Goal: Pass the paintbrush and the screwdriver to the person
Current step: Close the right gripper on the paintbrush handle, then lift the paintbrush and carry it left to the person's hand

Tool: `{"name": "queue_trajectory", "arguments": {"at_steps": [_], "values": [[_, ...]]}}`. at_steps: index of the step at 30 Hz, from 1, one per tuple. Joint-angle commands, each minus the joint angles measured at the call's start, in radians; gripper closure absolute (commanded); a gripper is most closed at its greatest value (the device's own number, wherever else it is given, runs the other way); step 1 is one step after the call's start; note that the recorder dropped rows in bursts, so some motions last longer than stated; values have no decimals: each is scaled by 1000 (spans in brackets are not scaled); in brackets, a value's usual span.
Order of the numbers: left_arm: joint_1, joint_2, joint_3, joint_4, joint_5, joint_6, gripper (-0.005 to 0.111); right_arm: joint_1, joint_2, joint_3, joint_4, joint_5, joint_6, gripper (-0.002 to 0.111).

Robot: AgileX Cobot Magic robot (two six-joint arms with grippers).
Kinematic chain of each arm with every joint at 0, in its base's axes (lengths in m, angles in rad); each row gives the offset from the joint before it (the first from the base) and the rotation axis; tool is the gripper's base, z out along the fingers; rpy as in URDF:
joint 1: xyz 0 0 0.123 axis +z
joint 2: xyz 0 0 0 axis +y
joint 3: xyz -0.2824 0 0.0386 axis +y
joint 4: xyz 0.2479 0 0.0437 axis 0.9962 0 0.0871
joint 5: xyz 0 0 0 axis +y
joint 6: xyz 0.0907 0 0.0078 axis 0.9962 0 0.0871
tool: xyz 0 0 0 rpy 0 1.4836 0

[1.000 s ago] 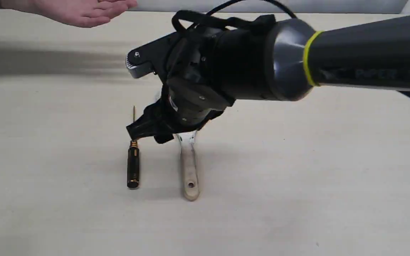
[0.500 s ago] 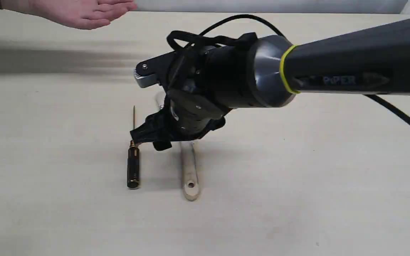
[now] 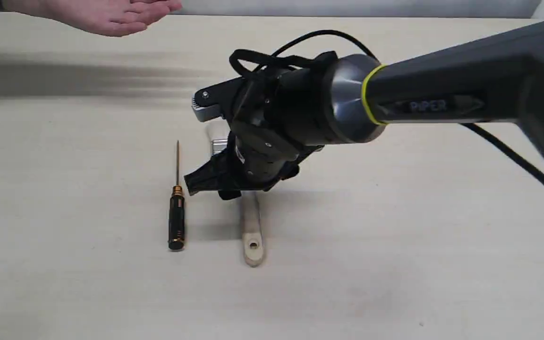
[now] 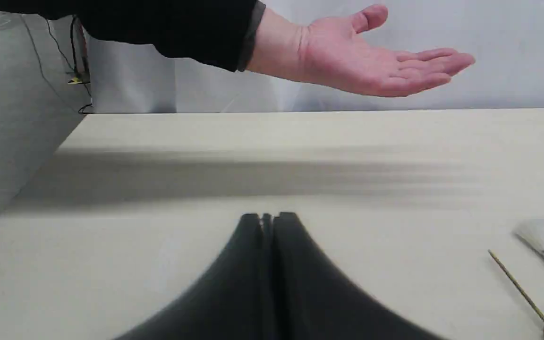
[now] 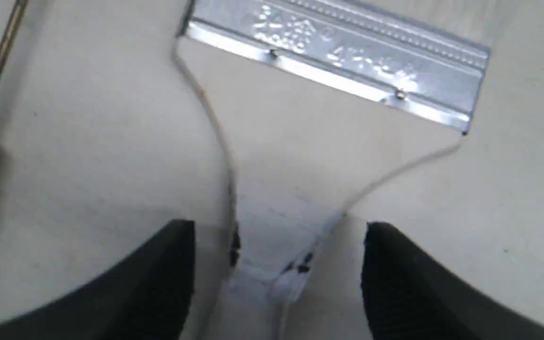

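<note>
The paintbrush (image 3: 252, 226) lies flat on the table, its wooden handle with the hole toward the camera and its silver band (image 5: 338, 61) farther back. My right gripper (image 3: 208, 186) hangs open low over it, and its two dark fingers (image 5: 158, 278) stand on either side of the handle's narrow neck (image 5: 272, 245). Left of the brush and parallel to it lies the screwdriver (image 3: 176, 222). The person holds an open palm (image 3: 106, 16) above the table's far left. My left gripper (image 4: 267, 218) is shut with nothing in it, hovering above bare tabletop.
The right arm marked PiPER (image 3: 442, 104) spans the right half of the exterior view, with a black cable (image 3: 522, 165) trailing behind it. The table's far edge (image 4: 300, 112) runs under the hand, and its left edge (image 4: 40, 170) drops to the floor.
The right gripper has slid right, off the screwdriver's collar, and now sits over the brush handle. The brush's silver band has come into view. The hand, screwdriver and brush have stayed put.
</note>
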State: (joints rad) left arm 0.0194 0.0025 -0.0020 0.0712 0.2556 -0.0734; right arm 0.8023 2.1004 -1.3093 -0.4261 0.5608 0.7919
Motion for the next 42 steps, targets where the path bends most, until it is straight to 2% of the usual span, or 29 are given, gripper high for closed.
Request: {"name": "queue_trajectory", "arguments": {"at_steps": [1, 15, 21, 30, 42], "values": [[-8, -2, 2, -4, -5, -2, 107, -8, 23, -3, 3, -29, -15, 53], [-8, -2, 2, -4, -5, -2, 107, -11, 48, -3, -2, -33, -12, 55], [-8, -2, 2, -4, -5, -2, 107, -11, 48, -3, -2, -33, 7, 77], [-8, -2, 2, 0, -6, -2, 107, -11, 48, -3, -4, -29, -38, 104], [-8, -2, 2, 0, -6, -2, 107, -11, -55, -4, -27, -86, -55, 104]]}}
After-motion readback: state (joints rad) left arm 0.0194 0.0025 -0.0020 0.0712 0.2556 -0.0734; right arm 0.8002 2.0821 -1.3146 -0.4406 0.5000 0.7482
